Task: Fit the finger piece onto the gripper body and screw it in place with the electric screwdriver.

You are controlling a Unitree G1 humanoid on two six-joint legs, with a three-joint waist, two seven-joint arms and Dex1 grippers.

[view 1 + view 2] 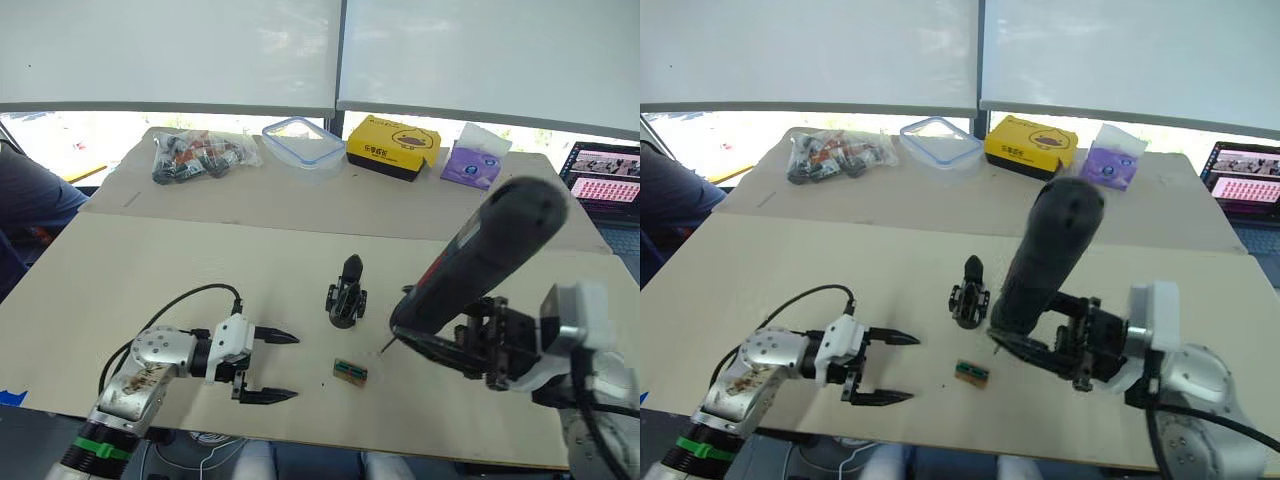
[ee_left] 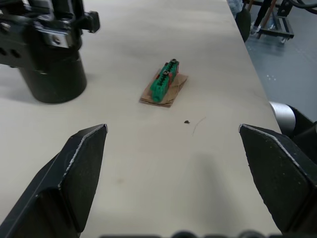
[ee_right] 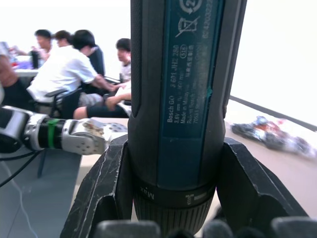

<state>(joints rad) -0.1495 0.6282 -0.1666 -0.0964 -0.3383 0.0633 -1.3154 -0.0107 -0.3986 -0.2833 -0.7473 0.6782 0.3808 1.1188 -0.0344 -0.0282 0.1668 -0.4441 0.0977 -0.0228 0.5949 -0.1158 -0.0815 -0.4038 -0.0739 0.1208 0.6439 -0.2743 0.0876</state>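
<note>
Left eye view places the right gripper [image 1: 470, 350] closed around the lower barrel of the electric screwdriver [image 1: 480, 260], which we hold tilted, rounded end up and away, thin bit pointing down toward the table [image 1: 120, 270]. The bit tip hangs just right of the gripper body [image 1: 345, 297] and near the small green block [image 1: 350, 371], touching neither as far as we can tell. In the right wrist view the two black fingers [image 3: 99, 193] press against both sides of the barrel, so the hold looks firm. The left gripper [image 1: 265, 365] hovers low over the near edge of the table, fingers spread wide and holding nothing; the left wrist view shows the green block lying on a scrap of brown card between its open fingertips and farther ahead, with the round base of the gripper body beside it. The gripper body stands upright on its base at mid-table with one pointed finger rising from it. We cannot make out a separate finger piece lying loose, nor tell whether the one standing on the body is the piece to be fastened. We judge the step in hand to be the screwing stage: tool held, bit approaching. The next move calls for bringing the bit down squarely onto the screw head, probably at the small green block, with the left gripper going there too.
</note>
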